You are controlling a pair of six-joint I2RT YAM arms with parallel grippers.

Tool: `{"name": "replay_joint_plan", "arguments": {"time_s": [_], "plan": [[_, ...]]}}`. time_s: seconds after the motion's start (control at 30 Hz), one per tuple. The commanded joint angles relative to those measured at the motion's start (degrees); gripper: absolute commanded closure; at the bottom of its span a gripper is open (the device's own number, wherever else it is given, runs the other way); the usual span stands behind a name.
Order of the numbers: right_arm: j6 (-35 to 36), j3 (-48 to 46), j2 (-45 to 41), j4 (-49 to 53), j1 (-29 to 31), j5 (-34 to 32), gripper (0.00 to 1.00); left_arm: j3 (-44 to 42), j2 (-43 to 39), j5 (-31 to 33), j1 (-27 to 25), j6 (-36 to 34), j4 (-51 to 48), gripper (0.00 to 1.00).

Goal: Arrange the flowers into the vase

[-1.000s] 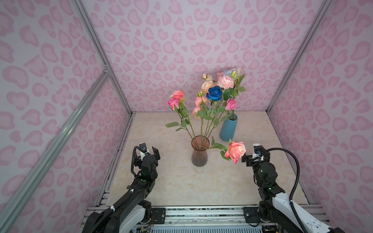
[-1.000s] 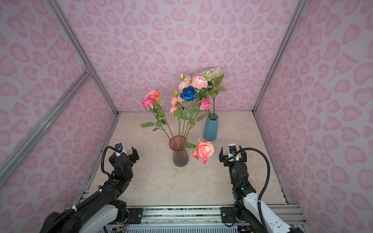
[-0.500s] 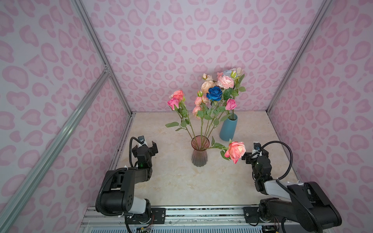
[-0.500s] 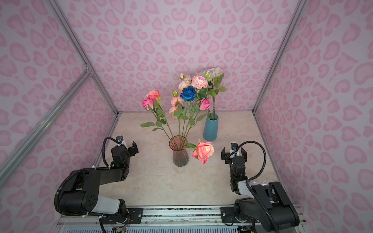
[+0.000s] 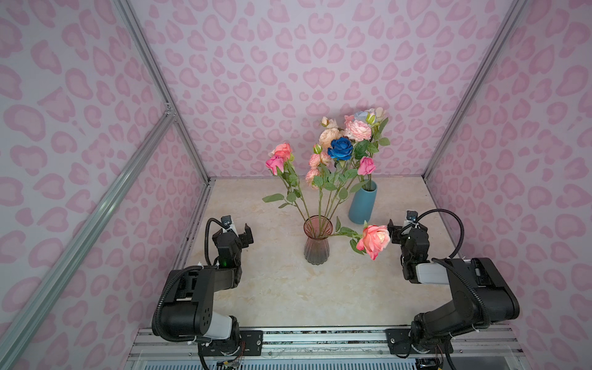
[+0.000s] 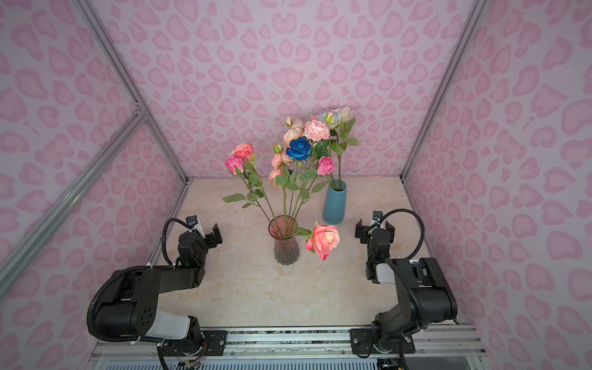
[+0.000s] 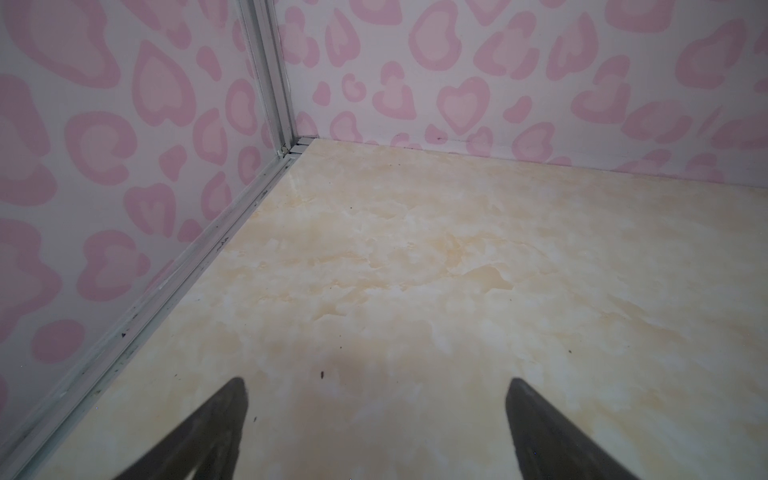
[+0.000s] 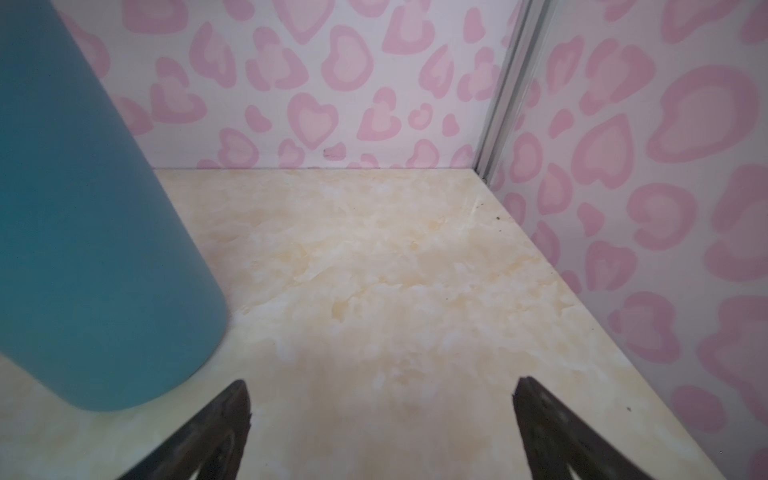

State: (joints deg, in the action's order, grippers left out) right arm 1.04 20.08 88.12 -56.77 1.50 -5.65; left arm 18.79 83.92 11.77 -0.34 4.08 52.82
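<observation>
Both wide open: left gripper [image 5: 239,231] and right gripper [image 5: 406,229], a teal vase [image 5: 362,205] near the latter.

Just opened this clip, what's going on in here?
Nothing is being handled right now. The left pincer and right pincer are both open and empty, low over the table on either side of the pink glass vase. Most of the flowers stand in that vase, and one coral rose droops over its rim toward the right pincer. Some stems are in the blue vase behind it.
</observation>
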Motion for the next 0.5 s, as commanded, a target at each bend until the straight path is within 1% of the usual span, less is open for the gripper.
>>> {"name": "replay_joint_plan", "arguments": {"time_s": [0.0,0.03,0.07,0.1,0.13,0.47], "plan": [[-1.21,0.03,0.22,2.36,-0.1,1.36,0.0,-0.05,0.31,-0.62,0.08,0.09,3.16,0.02],[-1.26,0.3,-0.05,3.17,-0.12,1.39,0.0,0.14,0.37,-1.85,0.2,-0.08,2.98,0.02],[-1.21,0.32,-0.06,3.13,-0.12,1.34,0.0,0.43,0.54,-5.56,0.44,-1.22,2.5,0.02],[-1.22,0.29,0.08,2.83,-0.1,1.36,0.0,0.8,0.57,-7.7,0.75,-1.76,1.91,0.02],[-1.28,0.23,0.03,2.88,-0.13,1.34,0.0,0.72,0.59,-8.76,1.25,-1.47,1.89,0.02],[-1.13,0.29,0.03,3.05,-0.08,1.43,0.0,0.62,0.41,-8.87,1.44,-1.53,2.11,0.02]]}}
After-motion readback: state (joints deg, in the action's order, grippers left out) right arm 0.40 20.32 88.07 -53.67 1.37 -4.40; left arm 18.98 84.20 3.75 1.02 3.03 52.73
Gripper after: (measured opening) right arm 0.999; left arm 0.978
